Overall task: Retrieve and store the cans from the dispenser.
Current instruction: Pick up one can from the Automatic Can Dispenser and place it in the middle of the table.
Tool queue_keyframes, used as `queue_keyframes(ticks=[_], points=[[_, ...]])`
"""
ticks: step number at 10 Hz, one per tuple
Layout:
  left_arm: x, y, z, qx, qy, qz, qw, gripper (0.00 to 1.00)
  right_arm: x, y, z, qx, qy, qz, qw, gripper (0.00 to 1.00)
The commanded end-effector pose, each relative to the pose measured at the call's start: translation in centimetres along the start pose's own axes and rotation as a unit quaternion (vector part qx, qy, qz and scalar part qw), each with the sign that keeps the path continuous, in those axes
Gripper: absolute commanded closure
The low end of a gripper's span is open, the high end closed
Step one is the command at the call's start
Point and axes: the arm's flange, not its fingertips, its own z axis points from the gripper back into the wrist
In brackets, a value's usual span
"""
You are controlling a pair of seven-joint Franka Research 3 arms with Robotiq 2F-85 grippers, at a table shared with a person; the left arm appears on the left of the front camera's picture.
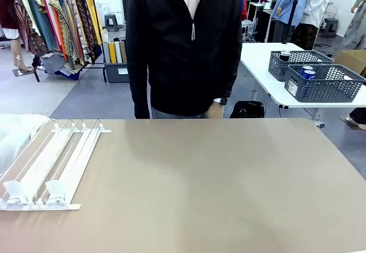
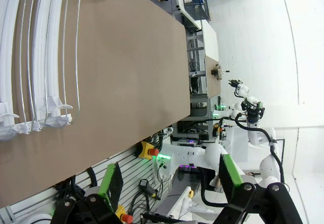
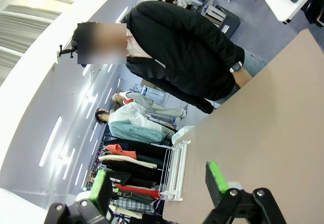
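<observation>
Both our grippers, left (image 2: 169, 183) and right (image 3: 158, 186), hang with fingers spread apart, gripping nothing. We see the dispenser (image 1: 54, 164) lying at the table's (image 1: 217, 184) left side, while cans (image 1: 307, 73) (blue ones) sit in a basket (image 1: 326, 84) on a far table.

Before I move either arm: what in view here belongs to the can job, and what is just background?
For the job:
- flat white railed dispenser rack, lanes bare
- drink cans, blue and dark, in the grey lattice baskets on the far white table
- left gripper and right gripper, both open

Lying about:
- person in black jacket
- clothes rack
</observation>
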Motion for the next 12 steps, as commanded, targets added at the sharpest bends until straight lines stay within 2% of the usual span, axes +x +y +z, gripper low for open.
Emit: queue_keyframes(ticks=[1, 12], points=[[-0.18, 0.22, 0.13, -0.002, 0.004, -0.009, 1.0, 0.0, 0.19, 0.19, -0.21, 0.012, -0.005, 0.013, 1.0, 0.0], [-0.18, 0.22, 0.13, -0.002, 0.004, -0.009, 1.0, 0.0, 0.19, 0.19, -0.21, 0.012, -0.005, 0.013, 1.0, 0.0]])
